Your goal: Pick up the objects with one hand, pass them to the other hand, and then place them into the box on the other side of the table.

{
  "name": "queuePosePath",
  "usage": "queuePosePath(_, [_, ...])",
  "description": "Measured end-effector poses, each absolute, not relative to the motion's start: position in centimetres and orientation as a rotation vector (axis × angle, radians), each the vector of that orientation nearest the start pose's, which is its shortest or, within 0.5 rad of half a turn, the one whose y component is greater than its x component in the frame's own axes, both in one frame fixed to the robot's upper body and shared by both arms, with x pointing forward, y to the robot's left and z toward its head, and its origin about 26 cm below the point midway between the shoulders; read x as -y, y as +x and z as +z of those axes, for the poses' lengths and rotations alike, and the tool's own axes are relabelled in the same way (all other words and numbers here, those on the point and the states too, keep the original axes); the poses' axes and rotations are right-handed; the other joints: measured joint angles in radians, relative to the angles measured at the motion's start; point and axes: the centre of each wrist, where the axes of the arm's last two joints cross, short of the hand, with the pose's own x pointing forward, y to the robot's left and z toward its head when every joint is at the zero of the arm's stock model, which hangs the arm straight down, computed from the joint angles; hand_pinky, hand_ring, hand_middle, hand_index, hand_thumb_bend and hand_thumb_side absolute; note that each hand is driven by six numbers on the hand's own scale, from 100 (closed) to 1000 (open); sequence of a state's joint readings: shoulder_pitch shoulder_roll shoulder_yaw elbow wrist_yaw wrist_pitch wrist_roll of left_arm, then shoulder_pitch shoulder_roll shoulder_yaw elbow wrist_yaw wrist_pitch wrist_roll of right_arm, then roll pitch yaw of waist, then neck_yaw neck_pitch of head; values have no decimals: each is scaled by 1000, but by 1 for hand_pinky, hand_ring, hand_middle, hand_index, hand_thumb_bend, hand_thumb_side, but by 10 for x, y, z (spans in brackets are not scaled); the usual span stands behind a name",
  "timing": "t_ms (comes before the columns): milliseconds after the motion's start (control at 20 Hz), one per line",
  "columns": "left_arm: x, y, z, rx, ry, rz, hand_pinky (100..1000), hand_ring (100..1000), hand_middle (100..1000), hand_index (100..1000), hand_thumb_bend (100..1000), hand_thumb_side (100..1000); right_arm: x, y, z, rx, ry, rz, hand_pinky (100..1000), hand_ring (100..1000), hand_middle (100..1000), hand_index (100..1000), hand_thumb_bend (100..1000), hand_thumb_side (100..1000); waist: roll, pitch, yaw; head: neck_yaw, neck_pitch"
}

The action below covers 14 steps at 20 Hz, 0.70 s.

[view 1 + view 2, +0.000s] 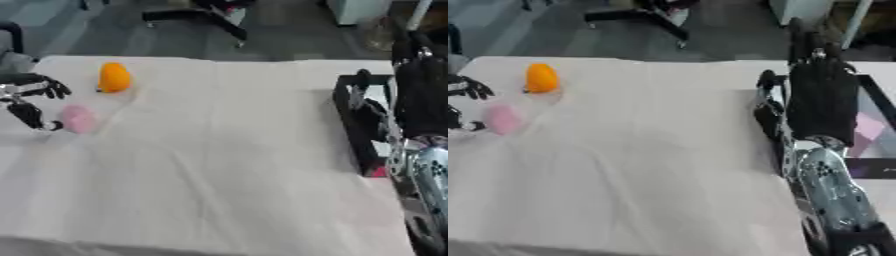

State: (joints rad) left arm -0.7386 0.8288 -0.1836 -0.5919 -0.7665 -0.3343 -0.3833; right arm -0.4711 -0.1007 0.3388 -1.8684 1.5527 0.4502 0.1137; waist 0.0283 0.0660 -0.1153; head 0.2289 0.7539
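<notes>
While the left robot hand [31, 102] sits open beside the pink object [79, 119], it should curl round it squarely before lifting; the right robot hand [822, 95] waits open over the box [354, 127].

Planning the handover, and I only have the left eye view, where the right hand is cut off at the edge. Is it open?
Observer: Yes. The right eye view shows the whole right hand, fingers straight and pointing away, over the left wall of the black box.
Operator: Is anything in the box already?
Observer: A pink thing lies inside it, to the right of the hand. I cannot tell what it is.
</notes>
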Motion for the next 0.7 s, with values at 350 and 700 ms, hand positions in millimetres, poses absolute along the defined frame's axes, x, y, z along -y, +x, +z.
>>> queuePosePath(350, [-505,400,118,827,957,-1395,897,837,797,918,357,121,118,310,194,1758,-1534,844,503,757,791,983,100,279,-4,27,-18,77,-10])
queuePosePath(700, [-503,402,110,841,1073,-1428,727,524,469,599,161,100,117,310,196,1771,-1528,820,500,756,791,983,100,285,-3,33,-21,95,-17])
